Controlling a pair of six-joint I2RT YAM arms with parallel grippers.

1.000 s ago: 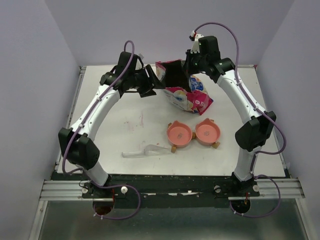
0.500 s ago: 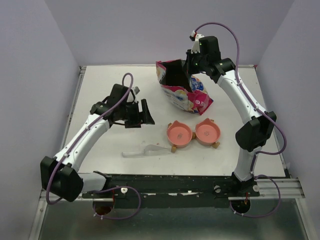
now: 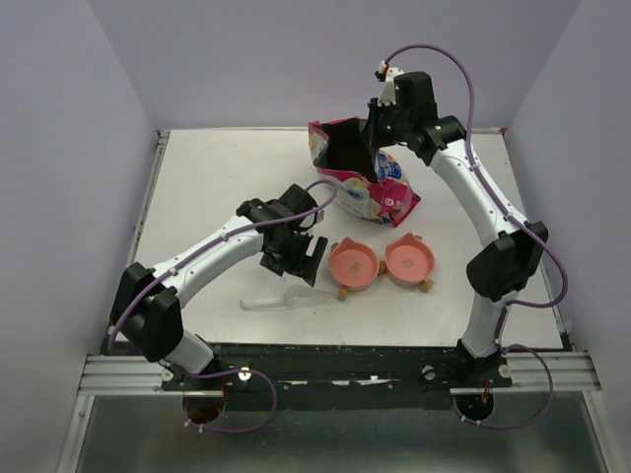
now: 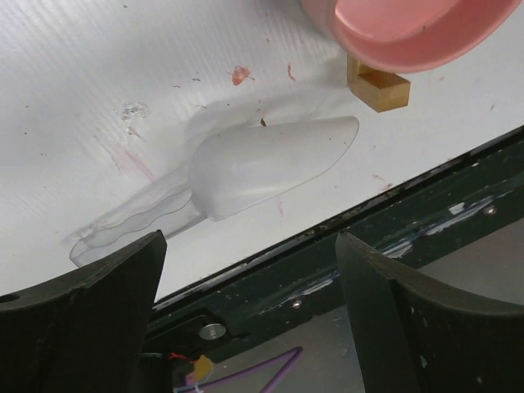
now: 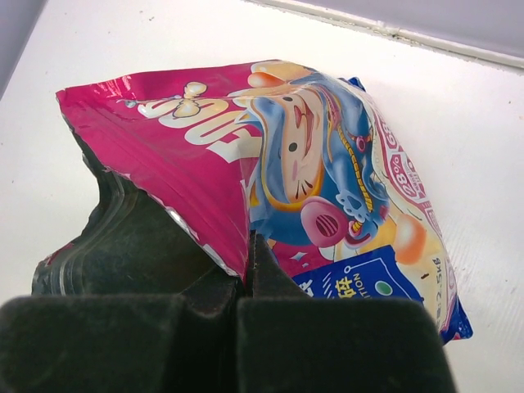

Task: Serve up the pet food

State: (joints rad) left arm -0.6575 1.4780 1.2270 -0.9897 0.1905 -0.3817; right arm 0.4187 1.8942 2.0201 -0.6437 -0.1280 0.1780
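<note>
White table (image 3: pixel 197 187): left claw (image 3: pixel 301 264) hangs wide open over a clear scoop (image 4: pixel 270 164) by the front edge; right claw (image 5: pixel 246 274) pinches the rim of the bag (image 5: pixel 327 188) near the back edge.

Magenta cartoon-printed bag (image 5: pixel 327 188), salmon-pink bowls (image 3: pixel 353 263)

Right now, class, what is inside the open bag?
The bag gapes, its rim pinched by the right claw. Only dark shadow shows inside; any pet food is hidden from view.
</note>
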